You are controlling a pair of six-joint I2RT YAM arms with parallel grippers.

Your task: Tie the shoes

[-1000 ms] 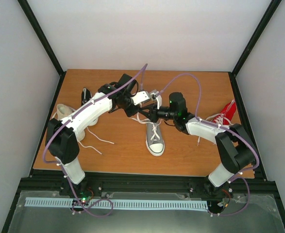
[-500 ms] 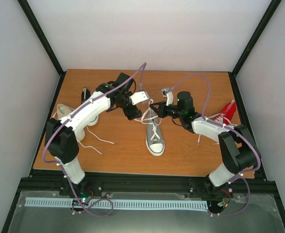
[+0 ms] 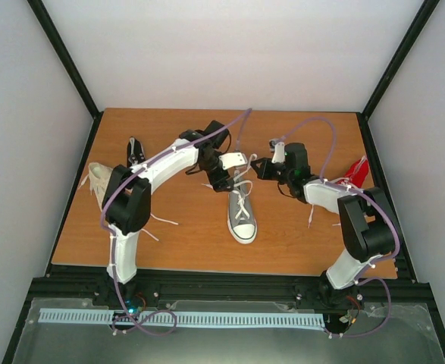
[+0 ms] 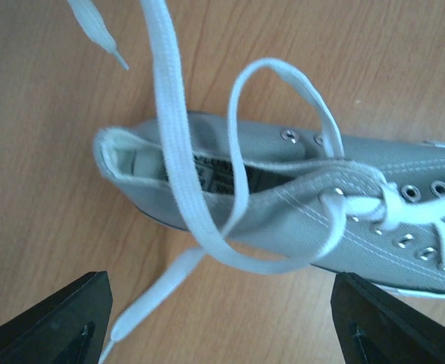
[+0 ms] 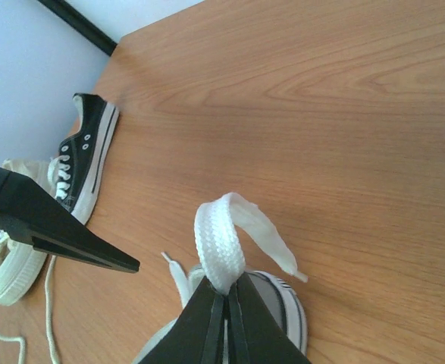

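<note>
The grey shoe [image 3: 242,216] with a white toe cap lies mid-table, toe toward the arms. Seen from the left wrist, the grey shoe [image 4: 283,197] has its white laces [image 4: 177,152] loose and looped across the heel opening. My left gripper [image 4: 222,334] hovers open over the heel; only a lace end lies on the table between its fingers [image 4: 55,322]. My right gripper [image 5: 226,296] is shut on a fold of white lace [image 5: 222,235], held above the shoe's heel [image 5: 286,303]. From above, the left gripper [image 3: 222,178] and right gripper [image 3: 258,168] flank the shoe's back end.
A black shoe [image 3: 135,149] and a cream shoe [image 3: 97,178] with trailing laces lie at the left. A red shoe [image 3: 355,176] lies at the right edge behind the right arm. Black frame posts rise at the table's corners.
My left gripper has opened and let go of the lace, and that arm has swung rightward over the heel. My right gripper has drawn its lace to the right and away from the left one.
</note>
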